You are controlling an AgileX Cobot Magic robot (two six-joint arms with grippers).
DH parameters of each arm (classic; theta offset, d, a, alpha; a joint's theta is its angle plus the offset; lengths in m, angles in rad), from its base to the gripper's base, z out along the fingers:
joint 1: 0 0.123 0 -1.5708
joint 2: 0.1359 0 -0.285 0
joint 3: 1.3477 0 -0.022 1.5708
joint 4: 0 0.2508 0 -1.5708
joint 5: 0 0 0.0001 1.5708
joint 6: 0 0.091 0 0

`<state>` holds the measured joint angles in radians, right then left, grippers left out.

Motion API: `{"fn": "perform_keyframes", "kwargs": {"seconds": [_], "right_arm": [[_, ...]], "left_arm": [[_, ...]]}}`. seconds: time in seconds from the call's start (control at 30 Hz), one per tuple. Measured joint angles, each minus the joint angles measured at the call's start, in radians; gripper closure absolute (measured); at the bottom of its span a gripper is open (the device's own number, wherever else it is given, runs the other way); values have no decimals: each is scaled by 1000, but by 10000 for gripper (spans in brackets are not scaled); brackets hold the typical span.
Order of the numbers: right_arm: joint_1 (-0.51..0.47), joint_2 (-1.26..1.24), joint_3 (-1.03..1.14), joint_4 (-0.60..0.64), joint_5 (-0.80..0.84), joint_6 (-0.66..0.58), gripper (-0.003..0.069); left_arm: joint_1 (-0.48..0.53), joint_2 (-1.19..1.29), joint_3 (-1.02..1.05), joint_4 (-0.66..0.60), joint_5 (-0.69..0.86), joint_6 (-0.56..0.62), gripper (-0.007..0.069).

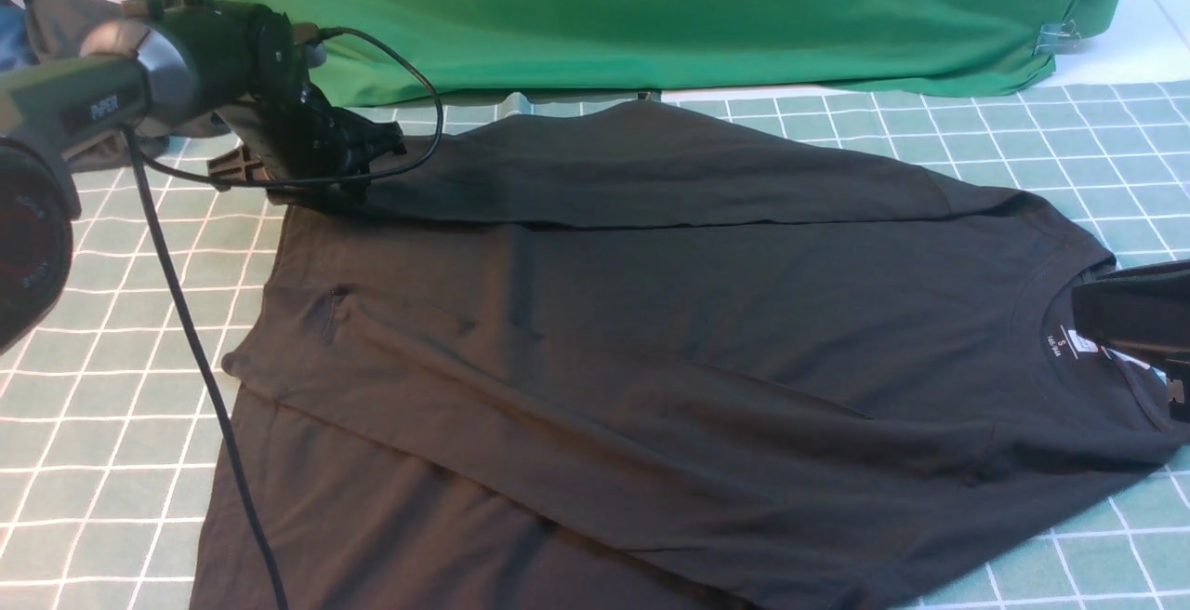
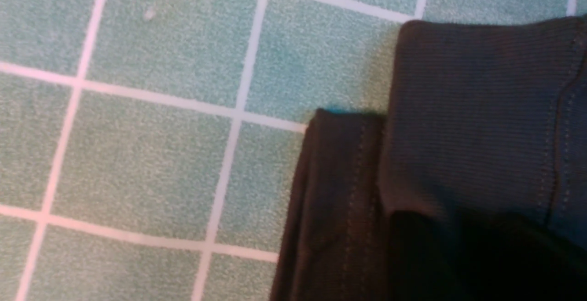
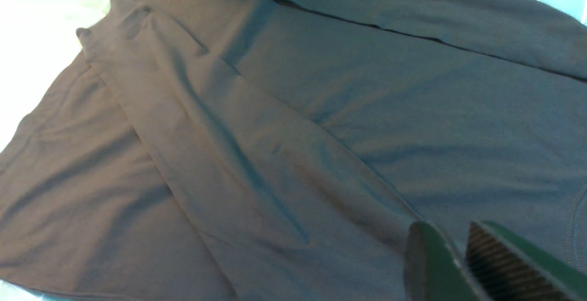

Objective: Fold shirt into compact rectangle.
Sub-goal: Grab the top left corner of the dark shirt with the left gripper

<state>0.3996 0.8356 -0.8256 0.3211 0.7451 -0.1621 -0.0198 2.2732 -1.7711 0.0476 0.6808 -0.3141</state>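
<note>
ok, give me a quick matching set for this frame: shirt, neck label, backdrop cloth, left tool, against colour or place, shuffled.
Things
1. shirt
2. neck label
3. backdrop cloth
4. left tool

Descriptions
A. green, along the far side of the table
B. at the shirt's far left corner
C. black, spread on the checked mat
D. white, toward the robot's right

Pairs: 1-C, 2-D, 3-A, 4-B
</note>
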Motion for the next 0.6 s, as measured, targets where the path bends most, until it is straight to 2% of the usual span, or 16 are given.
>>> {"fn": "perform_keyframes", "kwargs": {"seconds": [0.03, 0.13, 0.33, 0.47, 0.6], "right_arm": [[0, 0, 0, 0, 0, 0, 543], [0, 0, 0, 0, 1, 0, 540], [0, 0, 0, 0, 4, 0, 535], [0, 0, 0, -12, 8, -19, 535], [-1, 0, 0, -139, -22, 7, 535]], "left_arm": [[0, -3, 0, -9, 3, 5, 547], [0, -19, 0, -31, 7, 30, 597], [0, -92, 0, -48, 45, 61, 603], [0, -151, -1, -68, 134, 144, 603], [0, -213, -1, -78, 284, 174, 603]]}}
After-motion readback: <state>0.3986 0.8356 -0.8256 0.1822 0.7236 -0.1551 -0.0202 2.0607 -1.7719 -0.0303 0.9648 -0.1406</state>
